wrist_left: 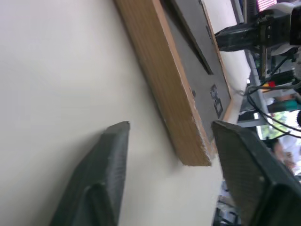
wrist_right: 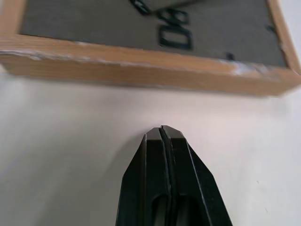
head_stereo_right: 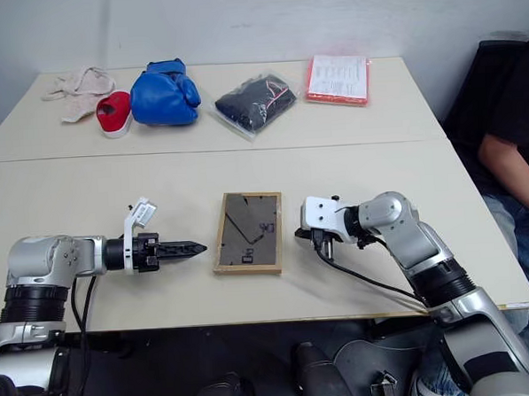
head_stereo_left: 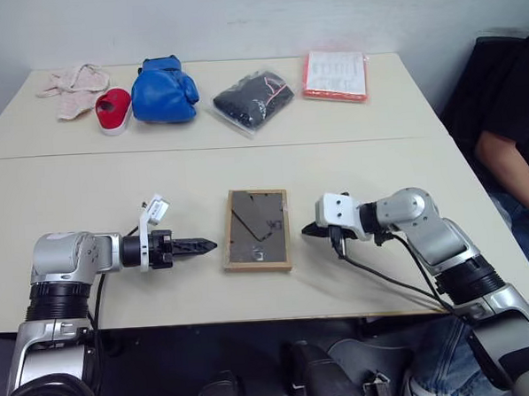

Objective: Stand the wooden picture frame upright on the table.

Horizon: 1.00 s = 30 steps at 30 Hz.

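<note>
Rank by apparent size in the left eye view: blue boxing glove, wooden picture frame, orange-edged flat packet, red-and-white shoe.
1. Wooden picture frame, nearest the camera, so unsure
2-3. Blue boxing glove and orange-edged flat packet, look alike
4. Red-and-white shoe

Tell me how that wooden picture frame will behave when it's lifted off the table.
The wooden picture frame lies flat, back panel up, so its thin edges probably offer little to pinch. It looks rigid, so it should tilt as one piece. Likely light; it may slide on the smooth table if nudged.

A small rectangular light-wood picture frame (head_stereo_left: 257, 229) lies flat, dark grey back up, on the cream-beige worktop (head_stereo_left: 157, 173), between the left tool (head_stereo_left: 203, 246) and right tool (head_stereo_left: 309, 230), touching neither.
</note>
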{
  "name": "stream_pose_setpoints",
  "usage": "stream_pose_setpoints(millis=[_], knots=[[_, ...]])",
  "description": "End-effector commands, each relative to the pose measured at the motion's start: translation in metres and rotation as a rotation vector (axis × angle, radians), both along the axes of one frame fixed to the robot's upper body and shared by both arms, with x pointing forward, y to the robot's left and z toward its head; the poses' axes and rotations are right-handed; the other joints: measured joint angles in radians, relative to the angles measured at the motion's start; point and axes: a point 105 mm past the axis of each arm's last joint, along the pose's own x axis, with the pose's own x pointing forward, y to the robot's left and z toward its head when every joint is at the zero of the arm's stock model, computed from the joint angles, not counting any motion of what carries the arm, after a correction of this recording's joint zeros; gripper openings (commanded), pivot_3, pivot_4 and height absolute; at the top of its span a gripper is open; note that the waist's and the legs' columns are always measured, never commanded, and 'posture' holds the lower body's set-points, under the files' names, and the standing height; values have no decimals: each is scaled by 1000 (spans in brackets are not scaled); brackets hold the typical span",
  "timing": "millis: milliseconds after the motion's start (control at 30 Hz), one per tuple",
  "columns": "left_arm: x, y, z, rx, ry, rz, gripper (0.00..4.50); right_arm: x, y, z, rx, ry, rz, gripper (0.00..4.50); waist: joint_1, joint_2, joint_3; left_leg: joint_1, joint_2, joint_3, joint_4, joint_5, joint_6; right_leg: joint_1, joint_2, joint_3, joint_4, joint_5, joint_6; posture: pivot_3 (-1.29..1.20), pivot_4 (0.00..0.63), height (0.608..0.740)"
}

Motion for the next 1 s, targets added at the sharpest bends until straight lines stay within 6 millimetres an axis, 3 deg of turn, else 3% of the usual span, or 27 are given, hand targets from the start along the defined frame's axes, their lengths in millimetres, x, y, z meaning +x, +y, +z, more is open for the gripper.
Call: stream_pose_setpoints(millis=[33,100,167,267,500,600,733,900,1000], knots=[[-6,-13,-15,49,62,-49,4110,-4,8,4,-28,-54,45,0,1,0,0,1,0,0,0,0,0,1,0,0,0,0,0,0,150,740],[-5,-20,-21,67,78,-68,4463,-4,13,3,-20,-50,46,0,6,1,-1,3,0,0,0,0,0,3,0,0,-1,0,0,0,150,740],[-4,-26,-24,76,88,-83,4463,-4,15,2,-17,-50,48,0,13,3,-3,5,-1,0,0,0,0,5,-1,0,-1,0,0,0,150,740],[-3,-52,-31,88,86,-156,4463,-3,21,-2,-14,-56,43,0,26,3,-4,7,-2,0,0,-1,1,7,-1,0,-2,0,0,0,150,740],[3,-76,-16,-6,78,-183,4463,-2,20,-4,-6,-62,22,0,31,4,-5,8,-2,-1,0,-2,3,10,-2,0,-3,0,0,0,150,740],[8,-74,-7,-26,56,-168,3865,-3,17,-5,-7,-62,16,0,28,4,-5,8,-2,-1,0,-2,3,10,-2,0,-3,0,0,0,150,740],[17,-66,4,-63,22,-121,2658,-4,14,-1,30,-53,-7,0,26,4,-5,8,-2,-1,0,-2,3,10,-2,0,-3,0,0,0,150,740],[15,-59,28,-155,-31,-123,1345,-10,11,22,155,1,-62,0,21,3,-5,8,-1,-1,0,-2,2,9,-2,0,-2,0,0,0,150,740],[10,-51,45,-203,-81,-124,1272,-21,-5,49,250,106,-99,508,17,3,-4,6,-2,0,0,-1,0,5,-2,1,0,0,0,0,150,740]])
